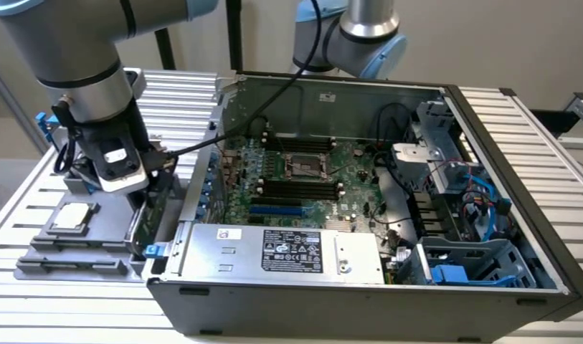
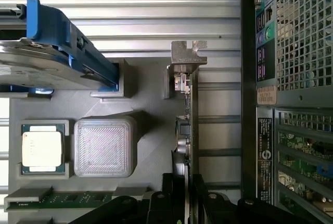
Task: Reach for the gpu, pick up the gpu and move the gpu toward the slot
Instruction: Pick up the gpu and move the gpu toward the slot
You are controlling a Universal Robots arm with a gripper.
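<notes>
The gripper point(image 2: 186, 181) is squeezed tight on the thin gpu point(image 2: 188, 114). The gpu stands on its edge in the gray tray point(image 2: 151, 135), just beside the open computer case point(image 2: 248, 52).

gpu point(image 2: 188, 112): shiny metal bracket | tray point(image 2: 151, 148): matt grey plastic | table point(image 2: 130, 26): ribbed metal

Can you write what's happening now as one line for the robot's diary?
stage: grasping | gripper: closed on gpu | gpu: on edge in gray holder, not lifted | case: open
</notes>
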